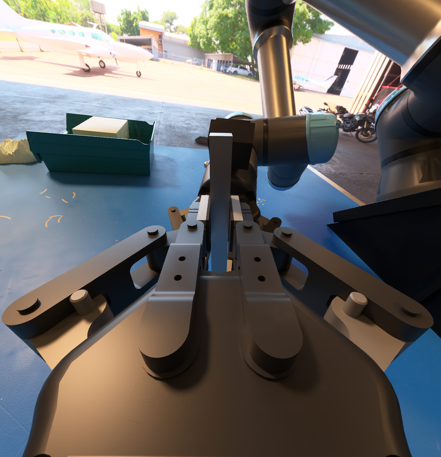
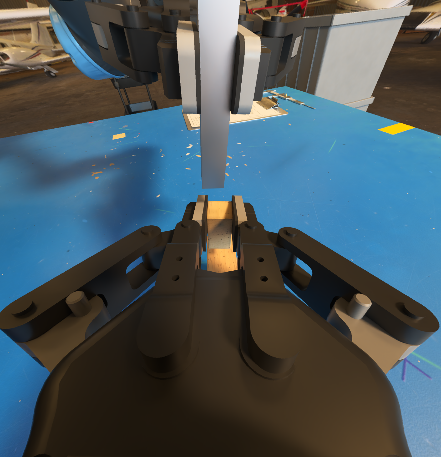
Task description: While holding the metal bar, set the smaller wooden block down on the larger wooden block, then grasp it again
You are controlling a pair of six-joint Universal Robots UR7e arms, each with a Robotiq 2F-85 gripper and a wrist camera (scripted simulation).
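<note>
Your right gripper (image 2: 219,206) is clamped on the smaller wooden block (image 2: 219,236), which sits over the larger wooden block (image 2: 221,259). Your left gripper (image 1: 220,210) pinches the metal bar (image 1: 220,188); its lower end hangs just above the right fingertips. Open blue table (image 2: 338,185) lies on both sides.

Left wrist view sits right behind the left gripper (image 1: 220,207), looking along its fingers, low and roughly level over the blue table (image 1: 90,222) toward the open hangar door and the airfield outside; the right arm (image 1: 288,141) fills the near background. Right wrist view sits right behind the right gripper (image 2: 220,210), tilted down at the table (image 2: 338,197), facing into the hangar interior. The views face each other. Shared: the metal bar (image 1: 220,197) (image 2: 214,123), the tabletop and each other's gripper, all close up.
</note>
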